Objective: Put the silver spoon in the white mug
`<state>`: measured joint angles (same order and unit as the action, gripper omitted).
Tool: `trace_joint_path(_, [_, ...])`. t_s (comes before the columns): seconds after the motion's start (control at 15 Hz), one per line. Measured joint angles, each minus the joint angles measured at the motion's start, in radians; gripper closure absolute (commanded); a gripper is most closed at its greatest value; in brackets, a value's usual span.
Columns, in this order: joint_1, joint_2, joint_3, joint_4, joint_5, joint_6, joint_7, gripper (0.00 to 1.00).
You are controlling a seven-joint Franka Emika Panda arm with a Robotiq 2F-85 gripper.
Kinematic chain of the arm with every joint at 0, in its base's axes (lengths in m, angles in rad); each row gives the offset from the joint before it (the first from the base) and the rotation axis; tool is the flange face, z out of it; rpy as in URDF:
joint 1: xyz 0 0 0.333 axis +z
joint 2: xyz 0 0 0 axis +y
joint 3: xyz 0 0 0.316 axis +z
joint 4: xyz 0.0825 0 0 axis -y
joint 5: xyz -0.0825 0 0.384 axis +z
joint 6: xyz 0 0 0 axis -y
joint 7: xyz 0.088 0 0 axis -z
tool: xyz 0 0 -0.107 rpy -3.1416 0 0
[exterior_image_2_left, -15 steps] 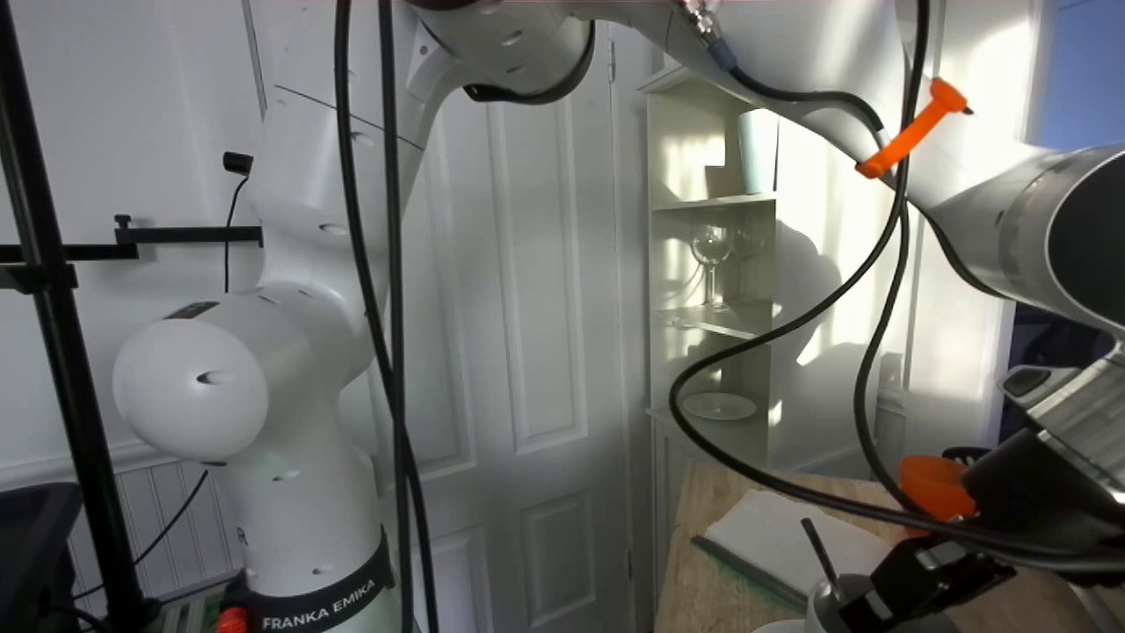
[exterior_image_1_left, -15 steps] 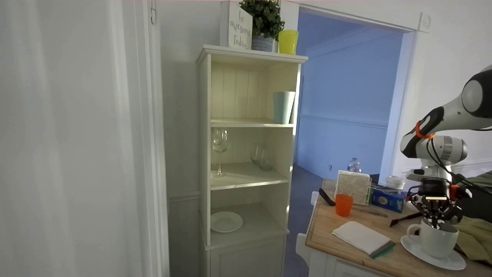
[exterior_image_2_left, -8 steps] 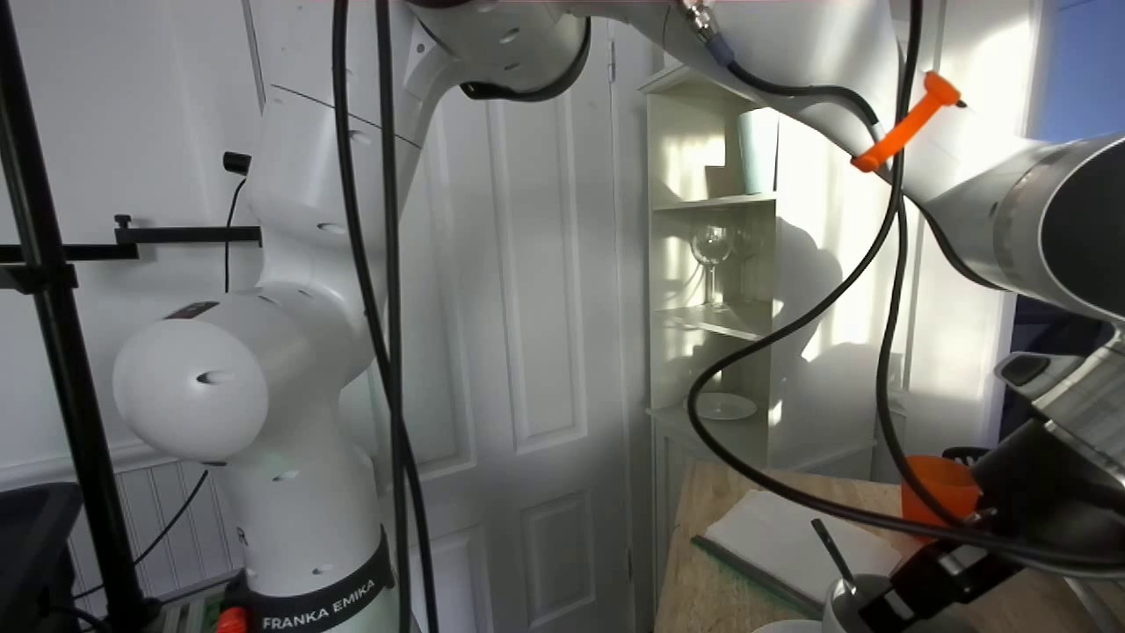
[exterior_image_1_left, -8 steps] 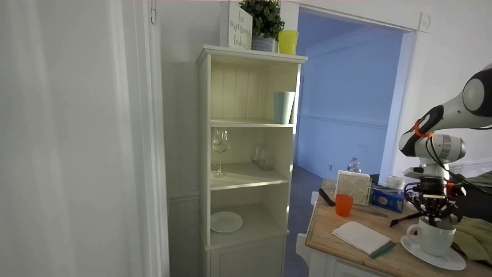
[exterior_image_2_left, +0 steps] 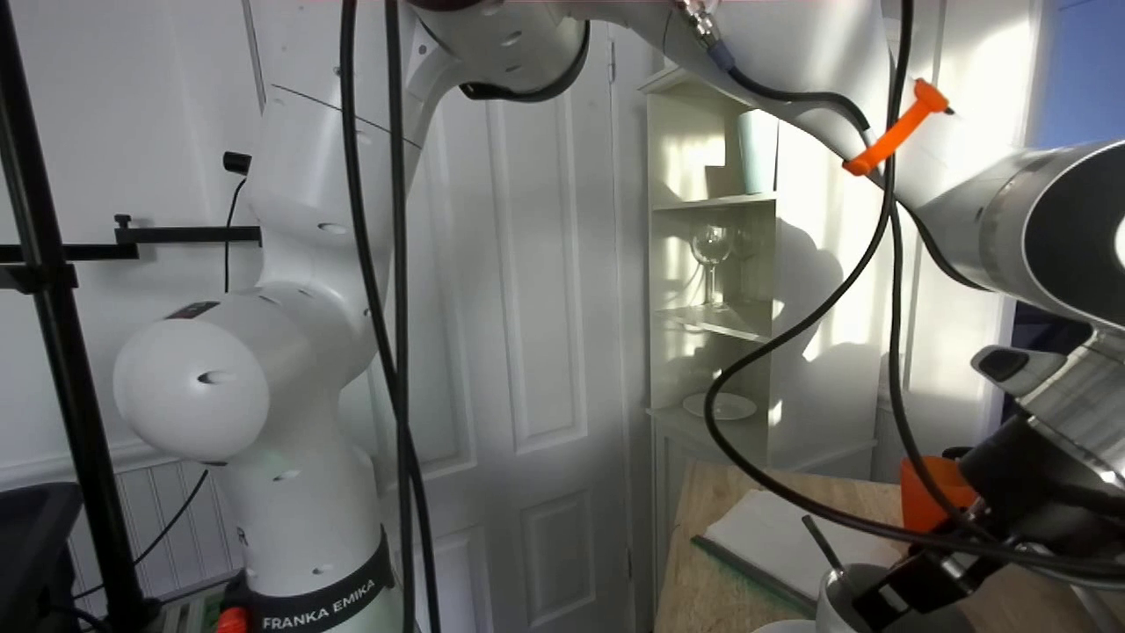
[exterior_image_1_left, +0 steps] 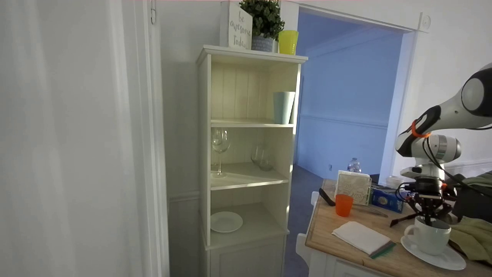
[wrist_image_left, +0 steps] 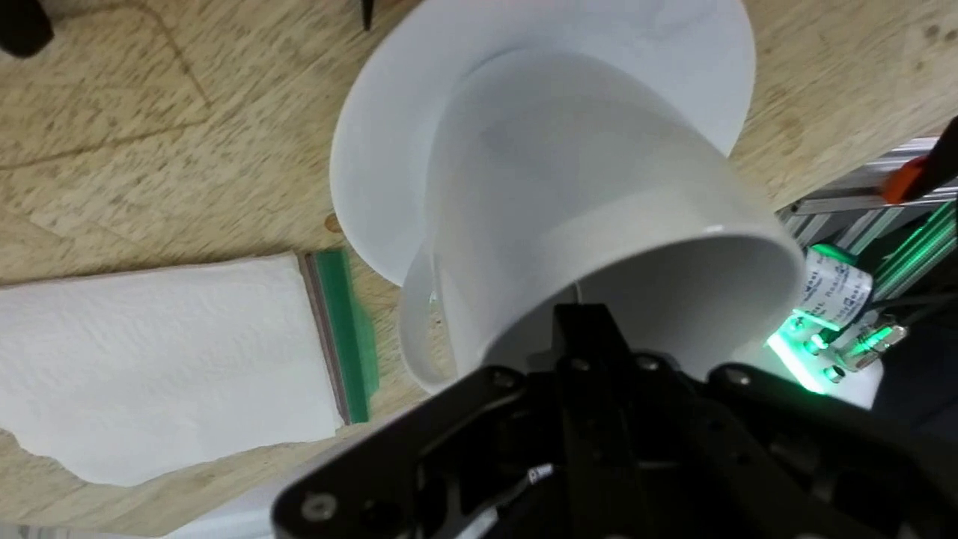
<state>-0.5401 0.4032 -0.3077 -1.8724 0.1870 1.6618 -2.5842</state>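
The white mug (exterior_image_1_left: 431, 241) stands on the white saucer; it also shows in the wrist view (wrist_image_left: 569, 195) and at the lower edge of an exterior view (exterior_image_2_left: 828, 611). My gripper (wrist_image_left: 587, 311) has its fingertips close together, inside the mug's mouth near the rim. In an exterior view the gripper (exterior_image_1_left: 429, 221) points down into the mug. The silver spoon (exterior_image_2_left: 822, 542) leans, its thin handle rising out of the mug beside my fingertips; its line runs into them. In the wrist view only a thin sliver of the spoon (wrist_image_left: 577, 293) shows. Its bowl is hidden in the mug.
The saucer (wrist_image_left: 382, 172) lies under the mug. A white folded cloth (exterior_image_1_left: 361, 236) lies beside it. An orange cup (exterior_image_1_left: 344, 205), a blue box (exterior_image_1_left: 386, 200) and a dark utensil (exterior_image_1_left: 405, 218) stand or lie farther back. A green cloth (exterior_image_1_left: 474, 238) lies behind the saucer.
In an exterior view my gripper has moved a little to the left. The mug has shifted the same way over the saucer, which has not moved. The spoon stays beside the fingertips.
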Motion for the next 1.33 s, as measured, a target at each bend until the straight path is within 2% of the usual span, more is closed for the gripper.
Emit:
trace_joint_path(0.87, [0.006, 0.002, 0.015, -0.01, -0.038, -0.045, -0.079, 0.99])
trace_joint_path(0.93, [0.006, 0.002, 0.014, -0.01, -0.038, -0.045, -0.079, 0.9])
trace_joint_path(1.0, [0.006, 0.002, 0.013, -0.01, -0.038, -0.045, -0.079, 0.72])
trace_joint_path(1.2, [0.006, 0.002, 0.011, -0.01, -0.038, -0.044, -0.078, 0.54])
trace_joint_path(1.33, [0.006, 0.002, 0.011, -0.01, -0.038, -0.044, -0.078, 0.49])
